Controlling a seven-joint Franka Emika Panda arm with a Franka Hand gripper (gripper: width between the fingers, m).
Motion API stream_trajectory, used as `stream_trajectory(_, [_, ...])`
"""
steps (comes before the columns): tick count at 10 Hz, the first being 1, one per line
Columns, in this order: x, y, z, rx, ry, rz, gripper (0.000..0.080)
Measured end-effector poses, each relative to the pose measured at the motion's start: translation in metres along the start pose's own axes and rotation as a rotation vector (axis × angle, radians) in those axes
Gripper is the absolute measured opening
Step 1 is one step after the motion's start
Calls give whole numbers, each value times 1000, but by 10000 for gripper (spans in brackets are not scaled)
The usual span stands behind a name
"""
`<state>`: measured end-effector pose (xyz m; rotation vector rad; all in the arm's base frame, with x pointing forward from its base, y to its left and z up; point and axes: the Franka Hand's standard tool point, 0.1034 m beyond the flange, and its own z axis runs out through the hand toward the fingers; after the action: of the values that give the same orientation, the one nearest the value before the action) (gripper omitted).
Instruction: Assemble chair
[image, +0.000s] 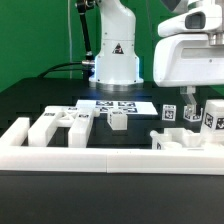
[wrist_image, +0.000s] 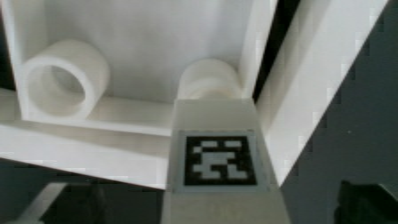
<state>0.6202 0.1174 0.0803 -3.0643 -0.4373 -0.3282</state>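
Note:
In the exterior view, my gripper (image: 186, 101) hangs at the right over the partly joined chair (image: 184, 138), a chunky white group of pieces with black-and-white tags. In the wrist view, a white square bar (wrist_image: 217, 150) with a tag runs straight between my fingers. It butts against a white panel (wrist_image: 125, 50) that has a round ring on it. The gripper (wrist_image: 208, 206) is open. Its dark fingers (wrist_image: 366, 200) stand apart from the bar's sides, with a gap on each side.
Loose white chair pieces (image: 45, 127) lie in a row at the exterior view's left, and a small one (image: 116, 120) lies in the middle. The marker board (image: 120, 104) lies behind them, before the robot base (image: 116, 60). A long low white rail (image: 100, 157) runs along the front.

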Motion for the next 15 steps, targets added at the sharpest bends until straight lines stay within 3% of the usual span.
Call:
stream_trajectory(4, [9, -1, -12, 16, -150, 47, 649])
stream_trajectory(10, [11, 5, -9, 17, -142, 24, 649])
stream_trajectory(12, [10, 7, -7, 16, -130, 4, 386])
stream_trajectory(13, [10, 6, -7, 17, -130, 4, 386])
stream_trajectory(14, [10, 6, -7, 17, -130, 7, 288])
stream_trajectory(15, [10, 6, -7, 15, -131, 28, 288])
